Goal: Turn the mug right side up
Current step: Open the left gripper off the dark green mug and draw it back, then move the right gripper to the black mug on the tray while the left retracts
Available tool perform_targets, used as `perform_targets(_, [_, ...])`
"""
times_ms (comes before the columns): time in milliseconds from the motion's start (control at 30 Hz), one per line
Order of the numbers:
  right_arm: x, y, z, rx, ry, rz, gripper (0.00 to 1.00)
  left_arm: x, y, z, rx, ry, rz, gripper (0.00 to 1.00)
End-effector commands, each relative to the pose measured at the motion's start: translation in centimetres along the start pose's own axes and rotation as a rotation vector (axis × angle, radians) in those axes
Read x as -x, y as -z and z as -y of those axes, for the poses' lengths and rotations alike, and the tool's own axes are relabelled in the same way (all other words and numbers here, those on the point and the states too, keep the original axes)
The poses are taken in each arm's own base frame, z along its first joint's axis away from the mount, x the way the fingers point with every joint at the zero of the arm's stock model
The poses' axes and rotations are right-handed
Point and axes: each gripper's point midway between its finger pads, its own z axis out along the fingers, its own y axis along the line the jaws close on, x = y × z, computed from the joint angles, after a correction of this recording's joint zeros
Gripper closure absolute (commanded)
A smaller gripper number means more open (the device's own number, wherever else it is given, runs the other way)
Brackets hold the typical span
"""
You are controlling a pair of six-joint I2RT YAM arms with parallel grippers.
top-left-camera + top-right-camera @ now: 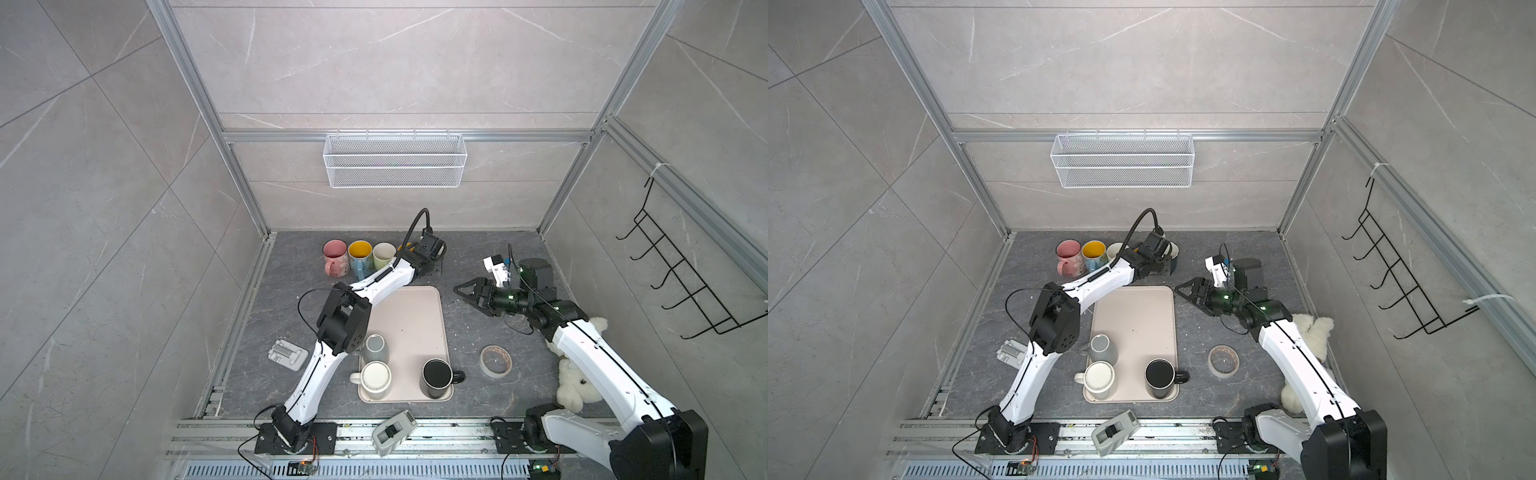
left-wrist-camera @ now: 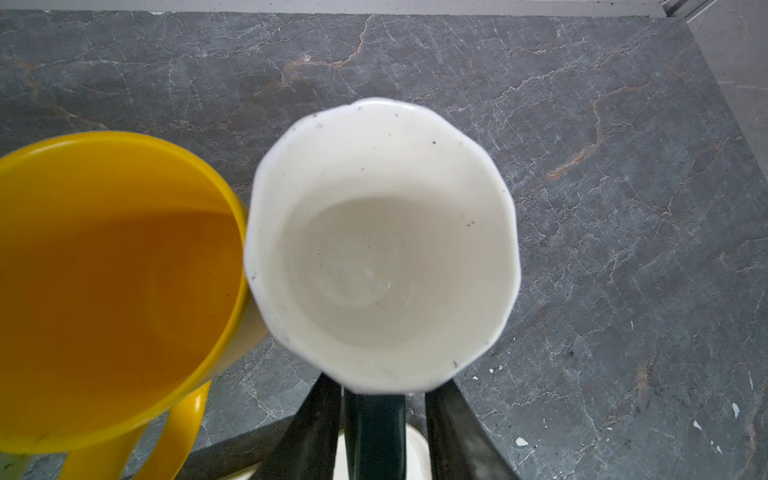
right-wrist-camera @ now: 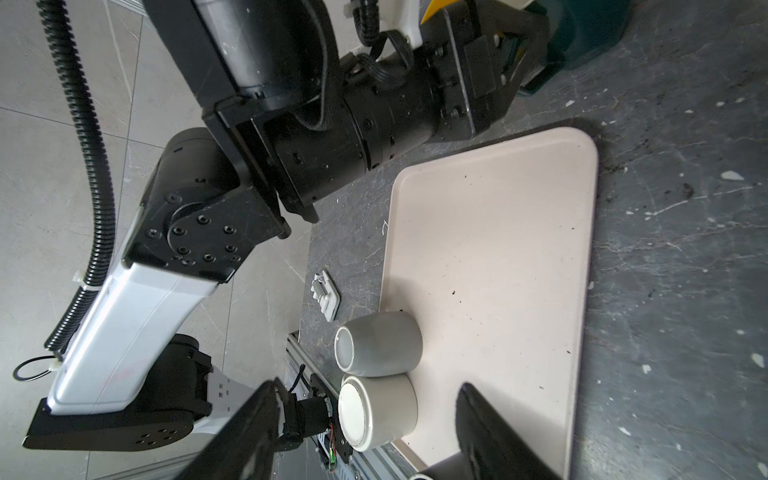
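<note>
Evidently we have the teal mug (image 2: 380,249) standing right side up on the dark stone tabletop (image 2: 602,208) at the back of the cell, its white inside open to the left wrist camera. Its scalloped rim sits against the yellow mug (image 2: 116,270) beside it, touching or very nearly so; we cannot tell which

Our left gripper (image 2: 382,395) is at the mug's dark handle (image 2: 374,432), one black finger (image 2: 307,432) on each side. A sliver of light shows between handle and finger, so we read the jaws as parted around the handle, not pinching it. Our right gripper (image 1: 458,288) hangs just off the far right corner of the pale pink tray (image 1: 411,324), jaws wide apart and holding nothing

We judge the mug to be glazed ceramic: rigid, fairly heavy for its size, slick under the pads and apt to chip if it knocks its neighbour or drops onto stone. The handle looks like the surest hold, being narrow enough for the jaws and stopping the body from spinning. A pinch over the rim wall would be our second choice, though the glaze and the wavy lip would make it less secure. With the yellow mug so close, we would draw straight back along the handle and not swing sideways
</note>
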Motion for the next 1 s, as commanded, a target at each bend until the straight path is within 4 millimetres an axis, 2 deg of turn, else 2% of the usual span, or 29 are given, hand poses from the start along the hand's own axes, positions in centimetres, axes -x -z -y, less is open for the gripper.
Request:
perform_targets(0, [-0.2,-0.2,0.4,0.005,-0.017,-0.007,0.31,2.5,1.1,0.5,-0.019,0.024,0.062,0.58])
perform_targets(133, [-0.2,-0.2,0.4,0.005,-0.019,-0.007,0.32,2.1,1.6,0.6,-0.026,0.028,0.047,0.54])
perform_targets(167, [-0.2,-0.3,0.4,0.003,-0.021,-0.009,0.32,3.0,3.0,0.7,-0.034,0.035,0.066,0.54])
perform_targets(433, [-0.5,-0.4,0.9,-0.004,-0.042,-0.017,0.32,3.4,7.2,0.9,-0.068,0.031,0.099,0.51])
perform_targets(667, [-1.3,-0.8,1.5,-0.015,-0.09,-0.042,0.3,3.6,13.1,1.1,-0.101,-0.012,0.163,0.5])
perform_targets(833, [-3.0,-1.4,1.9,-0.028,-0.15,-0.096,0.32,3.4,17.6,-0.7,-0.074,-0.028,0.238,0.5])
perform_targets(967, [-5.2,-1.6,2.0,-0.057,-0.228,-0.167,0.4,2.9,21.0,-3.5,0.004,-0.037,0.306,0.48])
